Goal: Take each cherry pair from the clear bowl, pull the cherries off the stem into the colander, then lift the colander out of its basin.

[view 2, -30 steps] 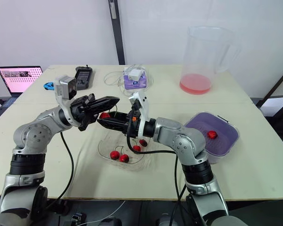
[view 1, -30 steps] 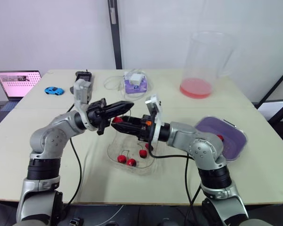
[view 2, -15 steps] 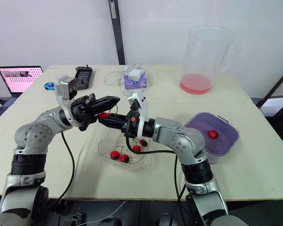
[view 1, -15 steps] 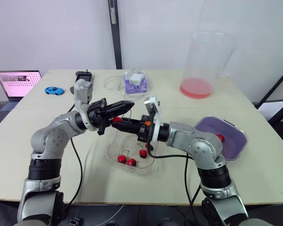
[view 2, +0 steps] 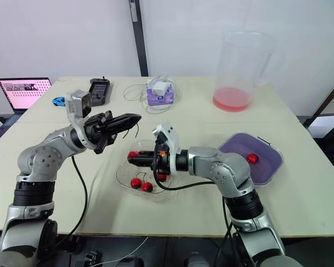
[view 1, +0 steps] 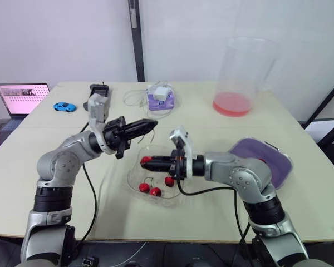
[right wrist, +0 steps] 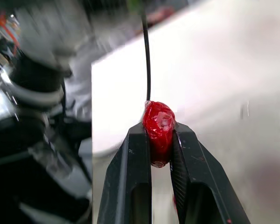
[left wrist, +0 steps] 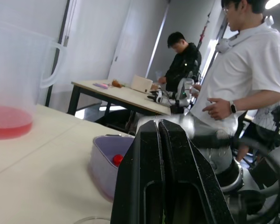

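Observation:
My right gripper (view 1: pixel 147 162) is shut on a red cherry (right wrist: pixel 159 125), low over the clear bowl (view 1: pixel 134 179); that cherry is off its stem. Up and to the left, my left gripper (view 1: pixel 152 123) is shut, with what looks like a thin stem (view 2: pixel 136 129) hanging from its tip. It is well apart from the right gripper. More cherries (view 1: pixel 150 190) with stems lie in the bowl. At the right stands the purple colander in its basin (view 1: pixel 280 164), with one cherry (view 2: pixel 251 158) in it.
A tall clear pitcher (view 1: pixel 240 75) with red liquid stands at the back right. A small purple box with cables (view 1: pixel 158 99), a black device (view 1: pixel 98 89), a blue toy car (view 1: pixel 63 107) and a laptop (view 1: pixel 21 95) sit along the back left. People (left wrist: pixel 242 70) stand beyond the table.
My right gripper has pulled down and away from the left gripper, taking the cherry low over the bowl. The left gripper has stayed where it was.

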Controlling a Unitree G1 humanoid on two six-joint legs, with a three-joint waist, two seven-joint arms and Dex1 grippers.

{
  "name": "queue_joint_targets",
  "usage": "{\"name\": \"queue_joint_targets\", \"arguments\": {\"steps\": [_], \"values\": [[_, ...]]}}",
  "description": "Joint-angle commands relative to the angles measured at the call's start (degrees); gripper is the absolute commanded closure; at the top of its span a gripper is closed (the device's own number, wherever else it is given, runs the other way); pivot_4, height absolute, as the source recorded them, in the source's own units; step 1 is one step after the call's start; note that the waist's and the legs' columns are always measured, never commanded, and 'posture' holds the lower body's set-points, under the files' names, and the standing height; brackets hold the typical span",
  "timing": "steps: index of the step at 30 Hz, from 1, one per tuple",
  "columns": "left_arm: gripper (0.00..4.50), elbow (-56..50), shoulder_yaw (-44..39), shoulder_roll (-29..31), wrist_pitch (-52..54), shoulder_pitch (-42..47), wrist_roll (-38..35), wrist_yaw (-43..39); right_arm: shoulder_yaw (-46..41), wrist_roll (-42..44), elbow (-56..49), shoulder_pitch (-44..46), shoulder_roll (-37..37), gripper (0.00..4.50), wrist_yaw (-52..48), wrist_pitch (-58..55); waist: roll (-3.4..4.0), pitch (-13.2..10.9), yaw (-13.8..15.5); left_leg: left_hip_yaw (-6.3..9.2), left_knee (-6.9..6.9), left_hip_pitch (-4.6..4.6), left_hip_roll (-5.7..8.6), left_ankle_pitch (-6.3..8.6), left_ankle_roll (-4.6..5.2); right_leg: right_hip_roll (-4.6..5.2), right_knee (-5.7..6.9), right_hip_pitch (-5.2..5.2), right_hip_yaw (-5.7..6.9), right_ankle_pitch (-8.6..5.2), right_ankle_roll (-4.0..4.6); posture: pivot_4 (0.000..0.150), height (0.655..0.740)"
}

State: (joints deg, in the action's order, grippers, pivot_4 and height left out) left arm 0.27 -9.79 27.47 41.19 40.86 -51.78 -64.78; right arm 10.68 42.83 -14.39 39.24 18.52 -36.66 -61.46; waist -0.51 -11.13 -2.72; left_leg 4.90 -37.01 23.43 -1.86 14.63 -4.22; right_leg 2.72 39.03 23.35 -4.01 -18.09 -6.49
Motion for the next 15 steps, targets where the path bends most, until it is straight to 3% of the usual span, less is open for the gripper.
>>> {"name": "queue_joint_targets", "arguments": {"steps": [1,11,13,15], "values": [[4.50,-1.09,-0.35,-0.56,-1.22,1.08,-0.42,-0.01,-0.04,0.74,-2.97,-0.18,1.18,4.35,-1.44,-0.62,0.00,0.00,0.03,0.00,0.00,0.00,0.00,0.00,0.00,-0.01,0.00,0.00,0.01,0.00,0.00,0.150,0.7332],[4.50,-1.17,-0.98,0.15,-1.07,0.29,-0.30,-0.24,-13.67,6.70,-7.69,0.60,18.97,4.35,-8.62,-2.86,-0.01,-0.02,0.21,0.00,-0.01,0.02,0.01,0.01,0.02,0.01,-0.05,-0.03,0.01,0.00,0.00,0.150,0.7332],[4.50,-1.24,-1.15,0.65,-1.38,-0.25,0.15,-0.09,-16.10,5.62,-6.88,1.16,25.42,4.35,-11.86,-1.37,0.01,-0.03,0.19,0.00,0.00,0.01,0.00,0.02,0.03,-0.01,-0.05,-0.03,0.01,0.00,0.00,0.150,0.7332],[4.50,-1.70,-2.48,1.75,-1.77,-1.53,0.44,0.72,-18.35,0.69,-3.81,-0.29,36.86,4.35,-17.96,3.11,0.01,-0.04,0.26,0.00,-0.01,0.01,0.00,0.03,0.06,-0.02,-0.06,-0.04,0.00,0.00,0.00,0.150,0.7332]]}}
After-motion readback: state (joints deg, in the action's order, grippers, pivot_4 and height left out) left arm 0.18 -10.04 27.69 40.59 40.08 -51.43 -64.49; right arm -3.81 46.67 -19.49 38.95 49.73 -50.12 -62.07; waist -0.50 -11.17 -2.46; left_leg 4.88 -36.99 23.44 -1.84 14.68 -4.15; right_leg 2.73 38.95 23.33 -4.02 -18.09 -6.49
